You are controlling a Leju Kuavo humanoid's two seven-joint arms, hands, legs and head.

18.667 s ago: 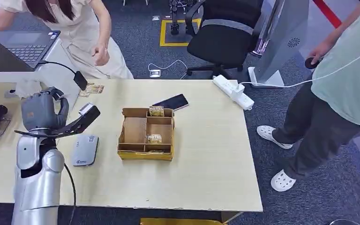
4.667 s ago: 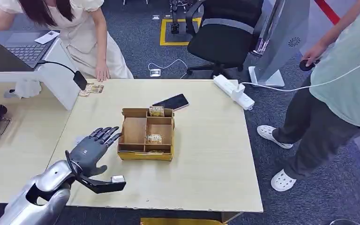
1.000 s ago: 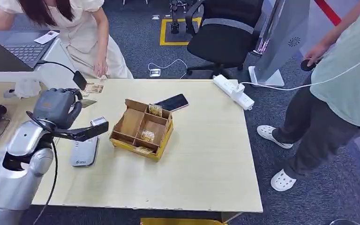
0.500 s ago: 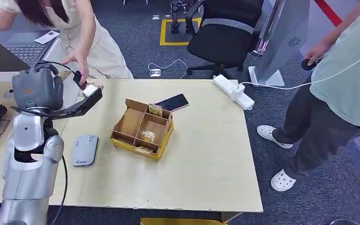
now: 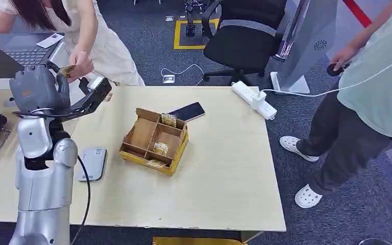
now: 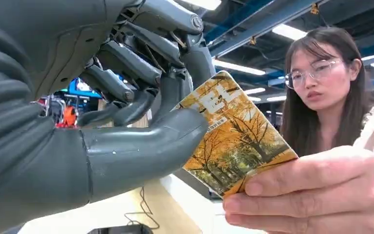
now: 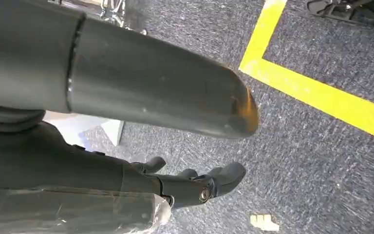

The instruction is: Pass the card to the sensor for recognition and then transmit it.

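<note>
Right hand [image 7: 195, 187] hangs beside the body over carpet, fingers loosely apart, holding nothing. On the table, the sensor [image 5: 92, 163] sits at 9 o'clock from the cardboard box [image 5: 154, 148], which lies skewed compared with several seconds ago. Left hand [image 5: 33, 89] has barely moved since a second ago, still up at the table's far left corner. It pinches the card [image 6: 233, 141] between thumb and fingers; the person's hand [image 6: 316, 190] at 1 o'clock of it now grips the card's other end. Judgement: scan done, handover underway; next is release.
</note>
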